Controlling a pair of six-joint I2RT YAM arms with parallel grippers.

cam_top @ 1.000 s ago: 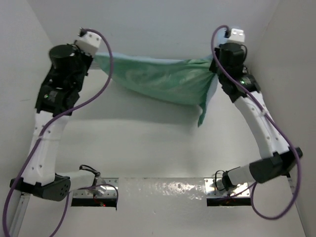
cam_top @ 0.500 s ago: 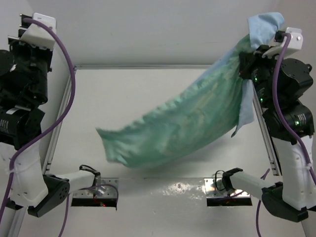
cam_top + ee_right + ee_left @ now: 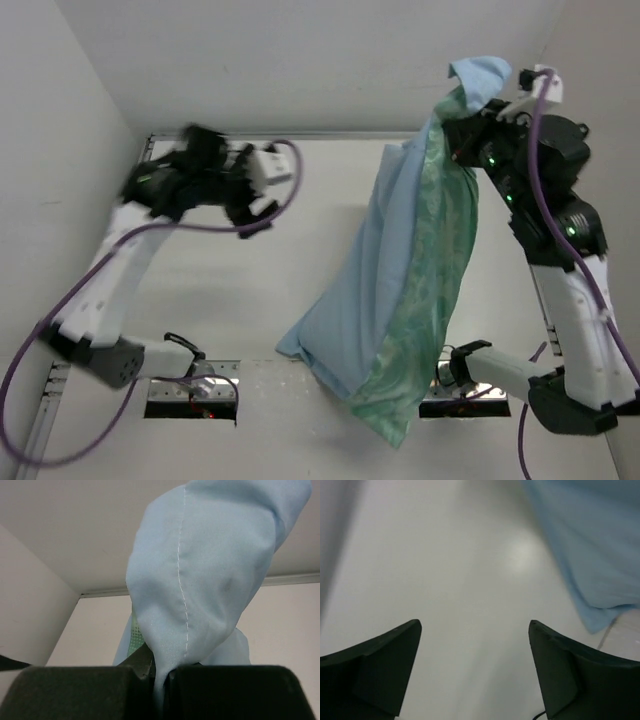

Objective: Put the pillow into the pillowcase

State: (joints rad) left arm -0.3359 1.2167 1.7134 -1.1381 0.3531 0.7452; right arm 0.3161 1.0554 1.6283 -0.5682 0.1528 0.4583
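The pillowcase (image 3: 400, 290) hangs nearly straight down from its top corner, light blue face to the left and sea-green patterned face to the right, its bottom end near the table's front edge. My right gripper (image 3: 462, 140) is raised high at the right and shut on that corner; in the right wrist view the blue cloth (image 3: 210, 570) is pinched at the gripper (image 3: 160, 672). My left gripper (image 3: 250, 205) is blurred at the left, apart from the fabric. In the left wrist view it (image 3: 475, 630) stands open and empty over the table, blue cloth (image 3: 590, 555) at the upper right. The pillow is out of view.
White walls enclose the table (image 3: 250, 300) on the left, back and right. A shiny metal strip (image 3: 330, 385) runs along the front edge between the two arm bases. Purple cables loop from both arms.
My left gripper has opened, let go of the pillowcase and swung down toward the table's left middle. The pillowcase has swung from a slanted spread to hanging from the right gripper alone.
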